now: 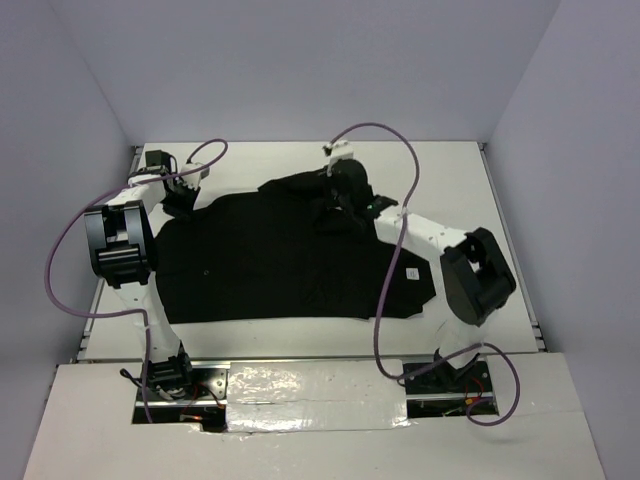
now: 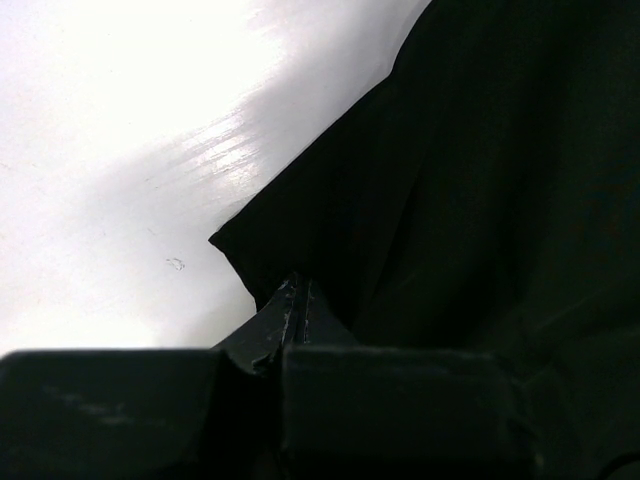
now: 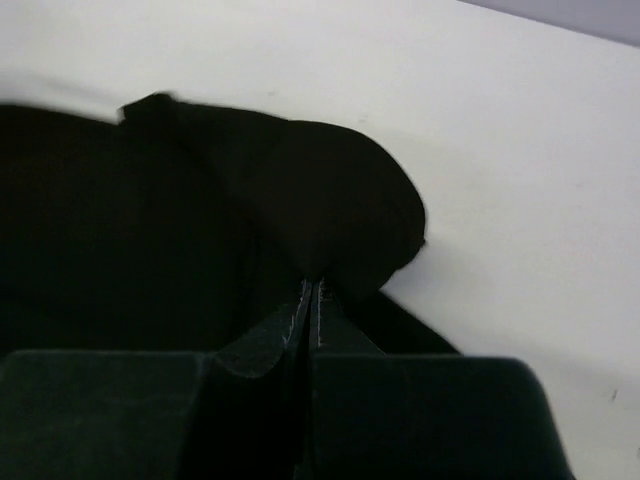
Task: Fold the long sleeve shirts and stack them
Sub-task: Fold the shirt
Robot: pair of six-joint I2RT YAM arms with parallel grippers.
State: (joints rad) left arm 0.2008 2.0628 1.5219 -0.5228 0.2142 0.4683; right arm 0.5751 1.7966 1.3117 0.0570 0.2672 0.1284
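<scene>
The left gripper (image 1: 183, 202) (image 2: 298, 292), with dark two-finger jaws, is pinched fully together on the hem of a black long-sleeved shirt (image 1: 270, 265) (image 2: 480, 200) (image 3: 150, 220) of soft fabric, right beside one pointed corner of the cloth, at the far left of the garment. The right gripper (image 1: 335, 208) (image 3: 312, 292) is likewise clamped tight, its tips buried in a rounded, bunched fold of the same shirt at the far side, right of centre.

The shirt lies spread across the middle of the table, mostly flat and wide from left to right, with rumpled fabric heaped along its far edge around the right gripper. A small white square tag (image 1: 410, 272) shows on the cloth at its near right corner.

Under it is a glossy white flat tabletop (image 1: 450, 170) (image 2: 120, 120) (image 3: 520, 130), catching bright glare beside the left gripper. Both white arms rise from bases at the near edge, where a strip of crinkled silver tape (image 1: 310, 385) runs between them. Looping purple cables (image 1: 55, 260) trail along each arm. Plain pale lavender-grey walls (image 1: 300, 60) close in the table at the left, far and right sides
</scene>
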